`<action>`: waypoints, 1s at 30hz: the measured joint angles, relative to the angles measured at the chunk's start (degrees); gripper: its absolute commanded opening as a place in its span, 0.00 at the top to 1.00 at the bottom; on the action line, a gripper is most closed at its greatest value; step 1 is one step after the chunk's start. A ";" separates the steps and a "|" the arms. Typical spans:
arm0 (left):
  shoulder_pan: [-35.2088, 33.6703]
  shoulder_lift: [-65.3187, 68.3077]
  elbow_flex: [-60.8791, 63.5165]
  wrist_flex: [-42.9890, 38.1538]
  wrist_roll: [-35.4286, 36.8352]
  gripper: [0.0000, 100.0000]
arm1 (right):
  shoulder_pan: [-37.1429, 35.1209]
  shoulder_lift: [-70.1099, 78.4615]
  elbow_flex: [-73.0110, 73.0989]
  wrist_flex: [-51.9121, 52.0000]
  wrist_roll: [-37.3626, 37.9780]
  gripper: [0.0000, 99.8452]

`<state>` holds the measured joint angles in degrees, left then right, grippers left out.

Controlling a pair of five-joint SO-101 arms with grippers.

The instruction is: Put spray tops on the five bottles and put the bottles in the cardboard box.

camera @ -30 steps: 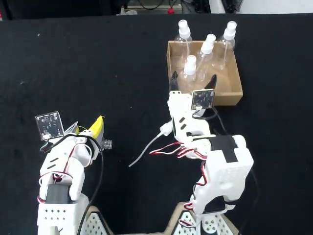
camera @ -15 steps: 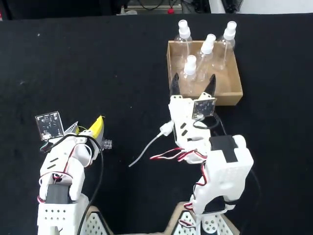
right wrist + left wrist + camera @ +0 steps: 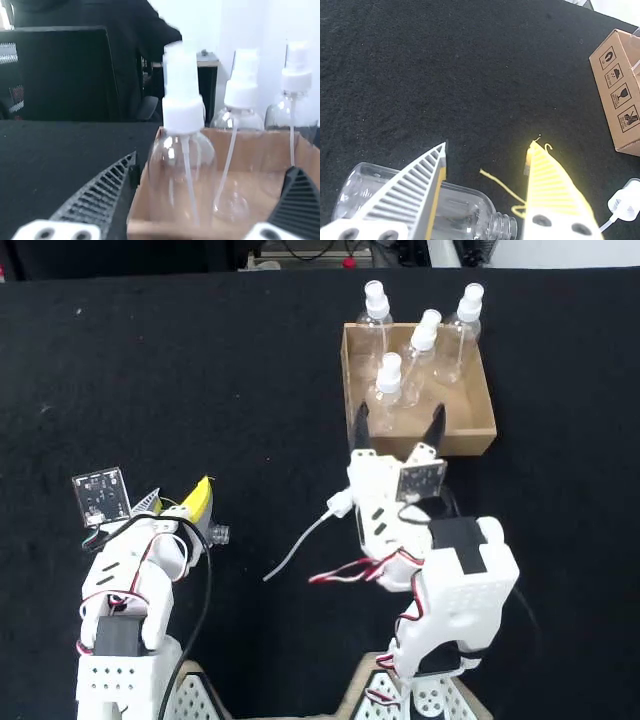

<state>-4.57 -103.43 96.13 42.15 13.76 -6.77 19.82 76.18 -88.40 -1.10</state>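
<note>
While four capped bottles (image 3: 387, 380) stand upright in the box (image 3: 468, 442) at the far side of the table (image 3: 200, 370), the right gripper (image 3: 398, 418) hangs at the box's near wall. Its jaws are spread wide and hold nothing, one finger on either side of the nearest bottle (image 3: 182, 165). To my eye that stance fits an arm done with setting it down.

Across the table the fifth bottle (image 3: 465, 212) lies on its side, neck bare, under the left gripper (image 3: 488, 145). That gripper's jaws are parted wide, with the threaded neck showing between them, and they do not look clamped on it. The spray top (image 3: 626, 200) lies loose nearby, between the two arms, tube trailing, presumably within reach so that top and bottle can be joined.

Four-fifths of the job looks done.

A column of printed handling symbols (image 3: 618, 92) runs down the box's side. No words can be made out there, and the bottles are plain and unlabelled.
</note>
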 measured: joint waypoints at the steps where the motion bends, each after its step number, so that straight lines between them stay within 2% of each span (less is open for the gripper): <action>1: 0.00 0.00 0.00 0.00 0.00 0.75 | 0.00 0.00 0.88 -0.35 0.00 0.60; 9: 0.00 0.00 0.00 0.00 0.00 0.75 | 0.00 -5.80 10.81 -9.23 0.00 0.60; 17: 0.00 0.00 0.00 0.00 0.00 0.75 | 0.00 -10.55 16.88 -10.11 -6.59 0.60; 30: 0.00 0.00 0.00 0.00 0.00 0.75 | 0.00 -13.80 19.69 -10.11 -6.24 0.60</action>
<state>-4.57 -103.43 96.13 42.15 13.76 -6.77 6.02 95.87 -98.51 -7.34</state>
